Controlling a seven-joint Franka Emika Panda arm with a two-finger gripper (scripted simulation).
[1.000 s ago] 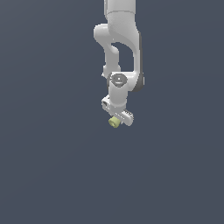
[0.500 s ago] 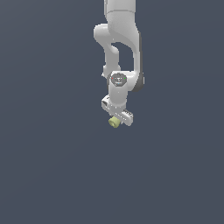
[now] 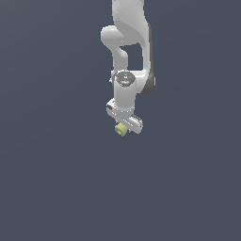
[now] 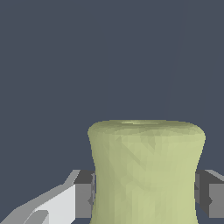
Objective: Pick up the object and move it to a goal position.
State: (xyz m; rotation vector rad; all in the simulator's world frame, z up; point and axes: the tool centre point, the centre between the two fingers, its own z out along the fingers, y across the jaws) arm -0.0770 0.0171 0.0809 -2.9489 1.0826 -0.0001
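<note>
In the exterior view the white arm [image 3: 127, 52] hangs straight down from the upper edge against a plain dark slate backdrop, its wrist joint showing a round grey cap, and at its lower end sits the gripper [image 3: 123, 126], tilted so that its body slopes down toward the exterior view's right. Tucked at the gripper's lower tip, on the side toward the exterior view's left, is the object [image 3: 121, 130], a small pale yellow-green stub, far smaller than the white hand carrying it. Over to the wrist view, and here it fills the lower middle of the frame: the object [image 4: 146, 170] rises as a fat, waisted column with a flared, rounded top, and a dark grey pad [image 4: 84, 194] presses against one flank while a second pad [image 4: 209, 194] meets the opposite flank, a white finger body trailing off behind the first. Both pads touch the object's sides with no gap showing, so the gripper is clamped wide around the object, holding it, with only the flat dark background visible beyond it
</note>
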